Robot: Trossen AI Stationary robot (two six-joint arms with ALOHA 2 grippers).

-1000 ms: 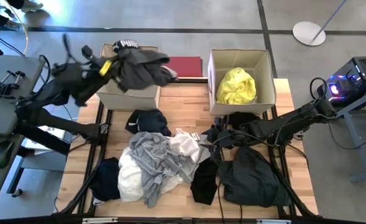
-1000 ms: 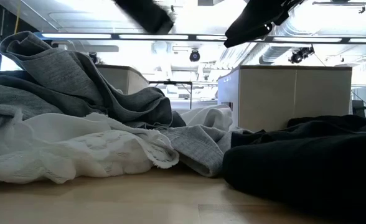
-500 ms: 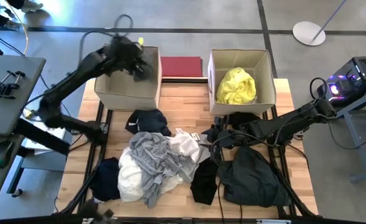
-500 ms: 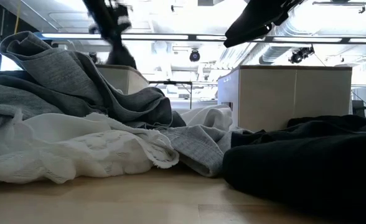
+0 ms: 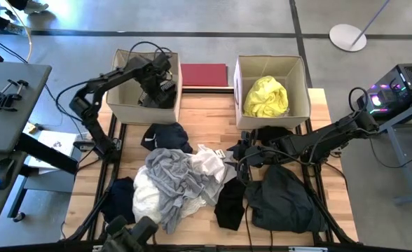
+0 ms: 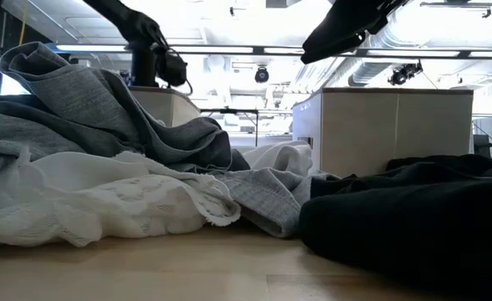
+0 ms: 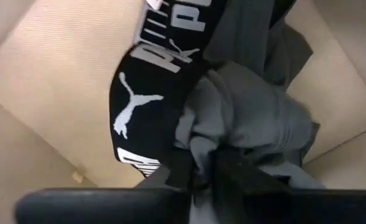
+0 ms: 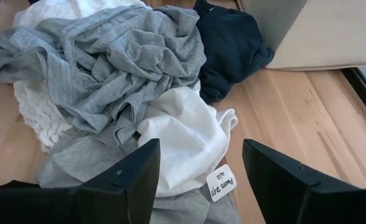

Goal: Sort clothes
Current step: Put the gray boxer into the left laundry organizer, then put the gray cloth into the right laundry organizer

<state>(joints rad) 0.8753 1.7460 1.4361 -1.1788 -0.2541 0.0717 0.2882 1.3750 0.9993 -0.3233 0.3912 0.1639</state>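
My left gripper (image 5: 154, 95) reaches down into the left cardboard box (image 5: 122, 106), shut on a dark grey garment (image 7: 251, 118) with a black, white-lettered waistband (image 7: 149, 106). My right gripper (image 8: 201, 180) hangs open over the pile on the table: a grey garment (image 5: 174, 178), white ones (image 5: 146, 201), a navy one (image 5: 167, 135) and black ones (image 5: 283, 199). Nothing is between its fingers. A yellow garment (image 5: 265, 96) lies in the right box (image 5: 303, 94). My left gripper pinches a bunched fold of the grey fabric (image 7: 200, 149) between its two fingers, right beside the black waistband. The fingers come from above, pointing steeply down into the box. The garment hangs crumpled below them between the cardboard walls; whether it rests on the box floor I cannot tell.
A flat dark-red rectangle (image 5: 204, 75) lies between the two boxes at the far edge. A paper tag (image 8: 221, 184) sits on the white cloth below my right gripper. Bare wood (image 5: 206, 126) shows between the boxes and the pile.
My left gripper has swung from above the left box's left side toward the near edge and down into the box, tipping from about level to pointing steeply down. The dark grey garment went with it, from hanging spread over the box to bunched inside it.
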